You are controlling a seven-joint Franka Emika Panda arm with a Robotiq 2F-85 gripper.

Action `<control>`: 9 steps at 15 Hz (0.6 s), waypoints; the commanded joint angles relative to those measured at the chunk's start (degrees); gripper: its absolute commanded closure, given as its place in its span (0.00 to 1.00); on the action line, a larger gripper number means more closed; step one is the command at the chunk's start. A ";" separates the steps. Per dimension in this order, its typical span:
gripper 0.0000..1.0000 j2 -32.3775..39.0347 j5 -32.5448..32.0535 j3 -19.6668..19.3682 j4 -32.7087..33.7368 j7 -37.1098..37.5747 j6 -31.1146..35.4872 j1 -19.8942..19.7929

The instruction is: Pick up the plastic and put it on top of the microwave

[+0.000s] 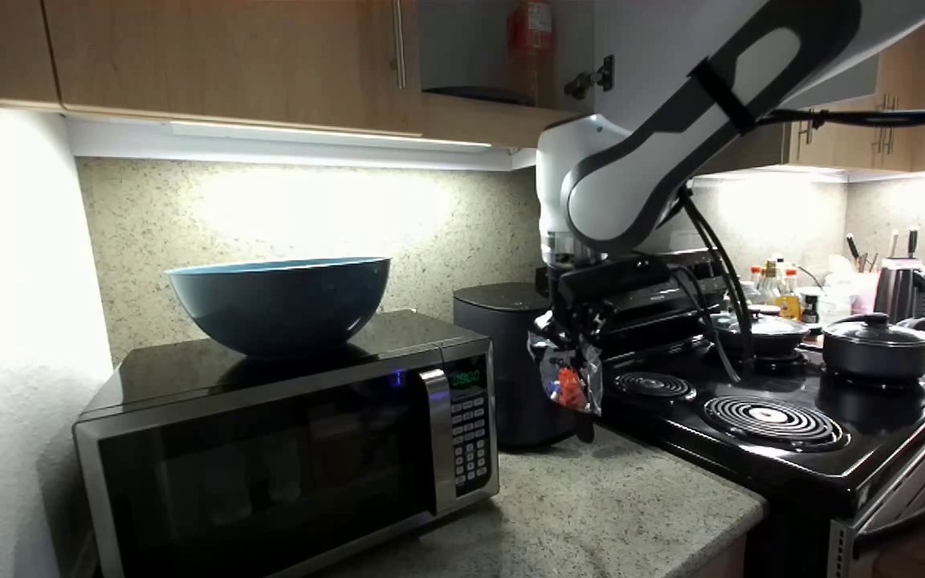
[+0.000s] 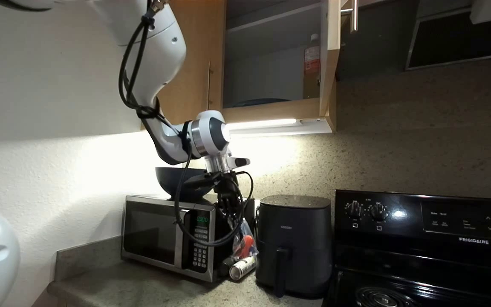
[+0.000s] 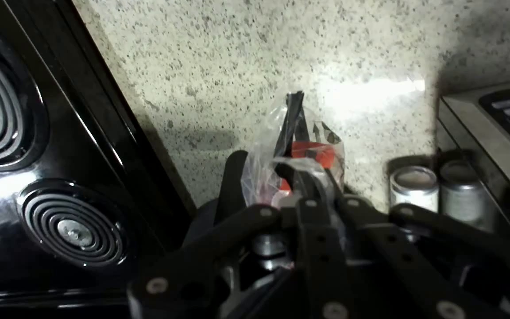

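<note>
The plastic is a clear crumpled wrapper with red print. It hangs below my gripper in both exterior views (image 1: 571, 389) (image 2: 245, 247) and shows at the jaws in the wrist view (image 3: 317, 153). My gripper (image 1: 576, 321) points down, with its fingers closed on the upper part of the wrapper; it also shows in an exterior view (image 2: 229, 207) and in the wrist view (image 3: 310, 188). The silver microwave (image 1: 270, 474) stands on the counter beside the gripper, which is at its button-panel side; it also shows in an exterior view (image 2: 154, 232). The wrapper hangs lower than the microwave's top.
A large blue bowl (image 1: 282, 309) sits on the microwave's top. A black air fryer (image 2: 294, 247) stands close to the gripper. Cans (image 3: 414, 188) stand beside the microwave. A stove (image 1: 768, 417) with pots adjoins the counter. An upper cabinet door (image 2: 330, 64) is open.
</note>
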 commanded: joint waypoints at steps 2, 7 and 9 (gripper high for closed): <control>0.96 -7.91 5.58 2.66 -1.70 -1.80 -2.11 -2.36; 0.96 -6.94 4.56 3.75 -0.42 -0.44 -2.15 -3.24; 0.96 -6.13 3.61 4.23 1.02 0.48 0.34 -3.19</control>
